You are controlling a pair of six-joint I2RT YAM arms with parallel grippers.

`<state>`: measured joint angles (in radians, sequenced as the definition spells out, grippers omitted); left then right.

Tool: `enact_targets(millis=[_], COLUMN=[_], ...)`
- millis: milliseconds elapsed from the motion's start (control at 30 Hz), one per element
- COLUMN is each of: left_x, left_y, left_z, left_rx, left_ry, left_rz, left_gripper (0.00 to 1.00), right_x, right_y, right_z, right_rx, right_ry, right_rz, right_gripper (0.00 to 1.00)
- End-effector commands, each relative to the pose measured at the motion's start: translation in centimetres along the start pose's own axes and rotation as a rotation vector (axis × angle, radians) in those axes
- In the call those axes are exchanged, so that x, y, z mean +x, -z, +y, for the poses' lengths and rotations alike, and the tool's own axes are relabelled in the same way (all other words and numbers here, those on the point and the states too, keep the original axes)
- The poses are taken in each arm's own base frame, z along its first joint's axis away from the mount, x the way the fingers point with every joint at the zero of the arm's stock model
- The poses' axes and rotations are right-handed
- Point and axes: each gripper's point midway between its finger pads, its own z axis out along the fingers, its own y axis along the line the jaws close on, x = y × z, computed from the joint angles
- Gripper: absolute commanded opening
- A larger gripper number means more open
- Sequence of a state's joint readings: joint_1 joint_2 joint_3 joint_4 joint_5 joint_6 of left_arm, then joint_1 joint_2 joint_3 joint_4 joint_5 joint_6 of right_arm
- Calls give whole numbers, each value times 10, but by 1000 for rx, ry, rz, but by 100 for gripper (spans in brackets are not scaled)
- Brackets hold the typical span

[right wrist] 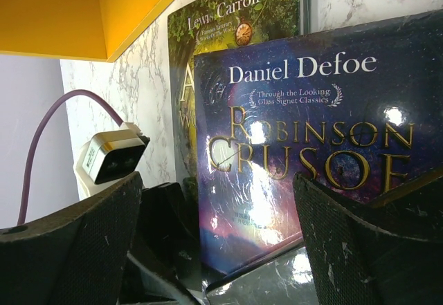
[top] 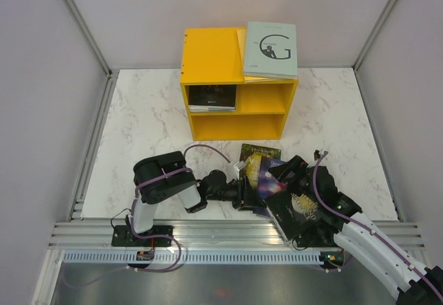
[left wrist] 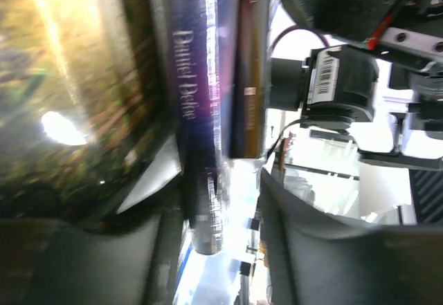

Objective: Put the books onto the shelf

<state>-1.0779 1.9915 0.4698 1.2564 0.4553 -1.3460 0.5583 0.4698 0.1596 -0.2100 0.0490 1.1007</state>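
Observation:
The yellow shelf (top: 235, 56) stands at the back, with a grey "G" book (top: 271, 49) lying on its top and a dark book (top: 212, 97) in the upper compartment. Several books (top: 266, 173) lie piled on the table in front. My left gripper (top: 248, 189) reaches into the pile from the left. In its wrist view the Daniel Defoe spine (left wrist: 197, 111) stands between the part-open jaws (left wrist: 228, 263), with a bright gap beside the right finger (left wrist: 318, 250). My right gripper (top: 287, 173) is open at the pile's right, facing the Robinson Crusoe cover (right wrist: 304, 146).
A green Lewis Carroll book (right wrist: 221, 35) lies behind the Crusoe one, and a dark glossy book (top: 301, 208) lies under my right arm. The shelf's lower compartment (top: 235, 126) faces the pile. Grey walls and metal rails (top: 93, 146) bound the marble table (top: 138, 132).

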Motion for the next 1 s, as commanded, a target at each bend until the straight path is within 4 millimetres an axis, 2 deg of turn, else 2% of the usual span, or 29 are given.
enact_targets(millis=[0, 33, 67, 100, 300, 333, 367, 400, 433, 500, 533, 567, 600, 633, 667, 733, 767, 800, 833, 867, 900, 967], left_x=[3, 3, 3, 5, 4, 4, 4, 4, 4, -3, -1, -9, -9, -8, -19, -19, -26, -33, -35, -37, -43, -48], left_y=[3, 3, 2, 2, -4, -5, -6, -6, -2, 6, 14, 21, 28, 34, 43, 60, 66, 74, 80, 88, 97, 113], left_z=[-10, -9, -9, -8, -3, -4, -5, -7, -7, -16, -7, -21, -14, 3, -13, 5, 5, -18, -17, -6, -27, -26], left_rx=[35, 33, 32, 32, 28, 33, 35, 42, 44, 58, 19, 38, -1, -81, -70, -180, -211, -175, -205, -280, -245, -281], left_ry=[-46, -45, -46, -46, -39, -40, -39, -43, -45, -63, -54, -89, -90, -95, -125, -142, -160, -203, -234, -226, -254, -256], left_rz=[8, 7, 8, 13, 22, 24, 24, 23, 12, -37, -39, -67, -79, -73, -123, -136, -174, -214, -226, -247, -286, -325], left_gripper=[45, 42, 34, 31, 28, 24, 11, 3, 2, 2, 2, 2, 2, 2, 2, 2, 2, 2, 2, 2, 2, 2], right_x=[42, 43, 42, 42, 42, 42, 42, 42, 42, 41, 40, 39, 37, 35, 34, 30, 29, 28, 25, 29, 29, 29], right_y=[8, 8, 8, 8, 8, 8, 7, 8, 8, 8, 8, 8, 9, 9, 9, 10, 10, 10, 10, 11, 11, 12], right_z=[-62, -63, -63, -64, -65, -65, -65, -65, -64, -62, -58, -57, -54, -49, -47, -40, -38, -37, -32, -27, -22, -10], right_rx=[201, 200, 201, 203, 209, 209, 208, 209, 206, 200, 190, 184, 176, 164, 158, 145, 143, 147, 138, 122, 106, 65], right_ry=[8, 9, 8, 8, 7, 10, 9, 9, 9, 11, 19, 24, 27, 39, 42, 54, 59, 63, 71, 75, 75, 79], right_rz=[160, 161, 160, 158, 157, 157, 155, 157, 156, 158, 157, 154, 150, 146, 143, 138, 138, 140, 137, 163, 172, 180], right_gripper=[93, 93, 92, 93, 92, 93, 93, 93, 93, 93, 93, 93, 93, 94, 94, 95, 95, 95, 95, 95, 95, 96])
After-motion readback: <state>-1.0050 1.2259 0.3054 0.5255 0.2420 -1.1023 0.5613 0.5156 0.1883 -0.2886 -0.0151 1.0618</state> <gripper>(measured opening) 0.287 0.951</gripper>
